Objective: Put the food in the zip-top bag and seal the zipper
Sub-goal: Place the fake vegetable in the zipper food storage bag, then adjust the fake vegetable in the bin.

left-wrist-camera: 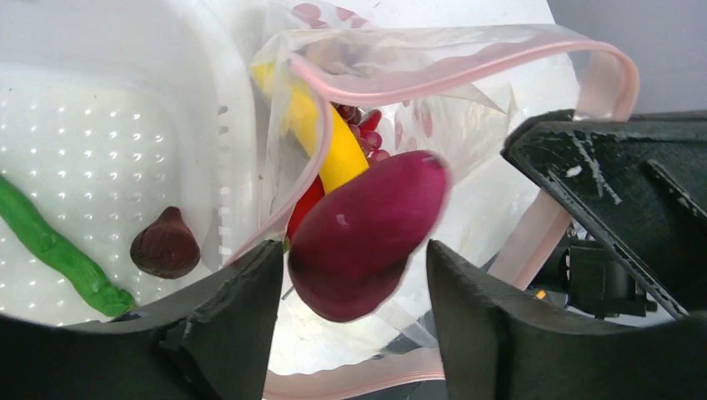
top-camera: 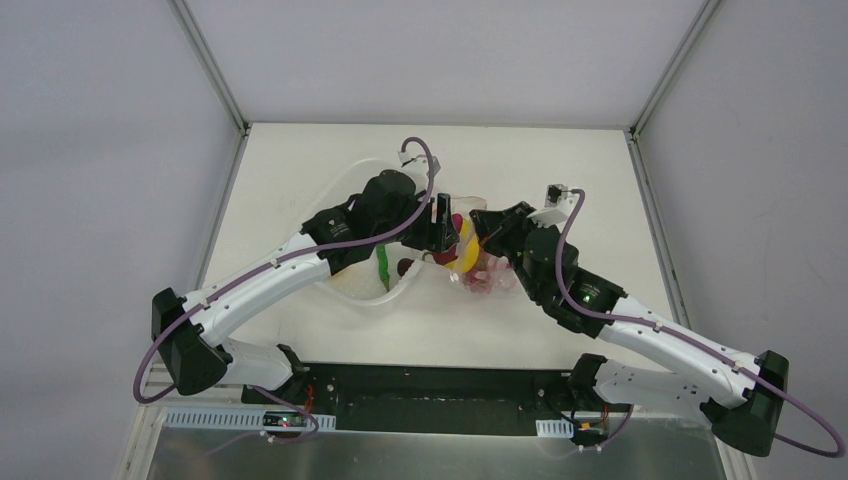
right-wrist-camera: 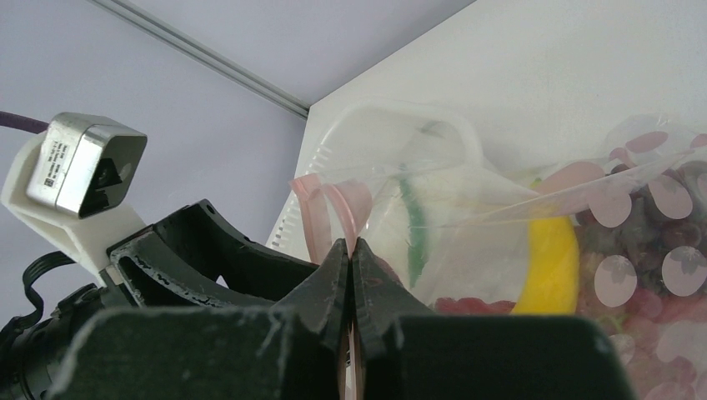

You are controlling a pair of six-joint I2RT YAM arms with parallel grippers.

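Observation:
The zip-top bag [top-camera: 487, 276] is held open at mid-table. My right gripper [right-wrist-camera: 350, 250] is shut on its pink zipper [right-wrist-camera: 333, 208] edge; it also shows in the top view [top-camera: 482, 240]. My left gripper [left-wrist-camera: 354, 283] is open over the bag's mouth [left-wrist-camera: 433, 71]. A dark magenta oval toy food [left-wrist-camera: 367, 233] lies blurred between its fingers, loose at the right side. Inside the bag are the yellow banana [left-wrist-camera: 333, 146], red chili [left-wrist-camera: 304, 208] and grape bunch [left-wrist-camera: 367, 133]. The green chili [left-wrist-camera: 54, 250] lies in the white tub. No round yellow fruit shows.
The white translucent tub [left-wrist-camera: 125, 50] stands just left of the bag and touches it. It holds a small dark brown-red toy food [left-wrist-camera: 165, 244] beside the green chili. Both arms meet over the table's middle [top-camera: 440, 235]. The table's edges and rails frame the workspace.

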